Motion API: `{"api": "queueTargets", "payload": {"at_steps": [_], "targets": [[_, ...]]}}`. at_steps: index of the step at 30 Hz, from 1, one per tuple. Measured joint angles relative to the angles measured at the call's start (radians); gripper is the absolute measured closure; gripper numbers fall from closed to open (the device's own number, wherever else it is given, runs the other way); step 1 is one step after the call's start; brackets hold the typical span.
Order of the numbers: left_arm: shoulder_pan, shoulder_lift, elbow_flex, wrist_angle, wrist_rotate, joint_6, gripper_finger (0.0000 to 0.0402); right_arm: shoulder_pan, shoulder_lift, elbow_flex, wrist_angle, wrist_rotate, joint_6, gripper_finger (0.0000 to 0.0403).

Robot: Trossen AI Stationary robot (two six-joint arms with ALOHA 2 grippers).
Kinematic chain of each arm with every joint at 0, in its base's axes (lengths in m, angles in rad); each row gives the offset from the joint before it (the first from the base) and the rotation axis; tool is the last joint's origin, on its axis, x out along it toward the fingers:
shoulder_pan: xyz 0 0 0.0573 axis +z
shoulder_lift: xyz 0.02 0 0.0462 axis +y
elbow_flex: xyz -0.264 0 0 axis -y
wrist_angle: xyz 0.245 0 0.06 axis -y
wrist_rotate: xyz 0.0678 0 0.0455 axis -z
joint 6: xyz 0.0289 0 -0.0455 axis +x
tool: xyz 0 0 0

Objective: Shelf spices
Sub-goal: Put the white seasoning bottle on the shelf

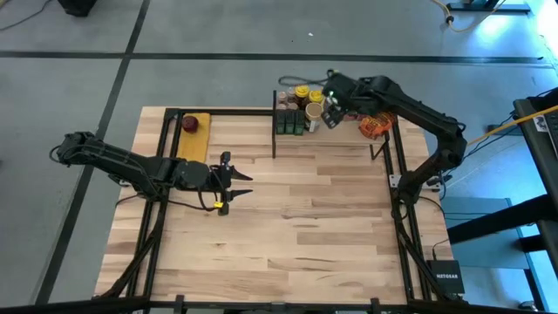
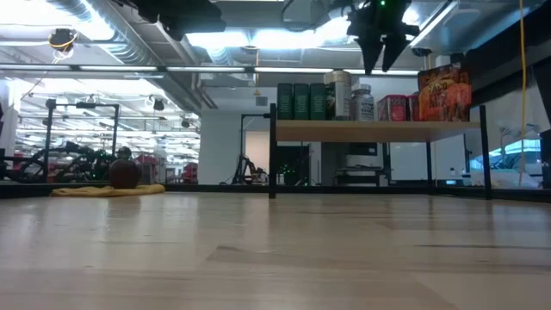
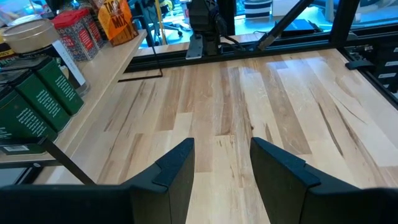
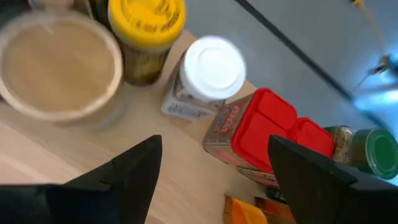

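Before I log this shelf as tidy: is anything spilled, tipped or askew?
Nothing stands out. On the shelf the dark tins, jars and red boxes stand upright; nothing looks spilled. The right tool hangs open above them.

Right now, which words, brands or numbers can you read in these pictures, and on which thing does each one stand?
"NETGEAR": on the small black box at the table's near right corner, high view.
"TAC... MIX", partly cut off: on the orange packet, left wrist view.
Dark green tins: printed text, too small to read.
White-lidded jar: label too blurred to read.
Red-lidded box: print too blurred to read.
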Motion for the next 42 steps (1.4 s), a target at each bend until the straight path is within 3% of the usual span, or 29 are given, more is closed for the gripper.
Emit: {"api": "queueTargets", "payload": {"at_steps": [13,42], "targets": [[0.000,0.000,0.000,0.001,0.000,0.000,0.0251,0.010,0.000,-0.170,0.197,0.096,-0.069,0.0104],[0.000,0.000,0.000,0.000,0.000,0.000,0.0251,-0.014,0.001,-0.244,0.330,0.106,-0.125,0.0104]]}}
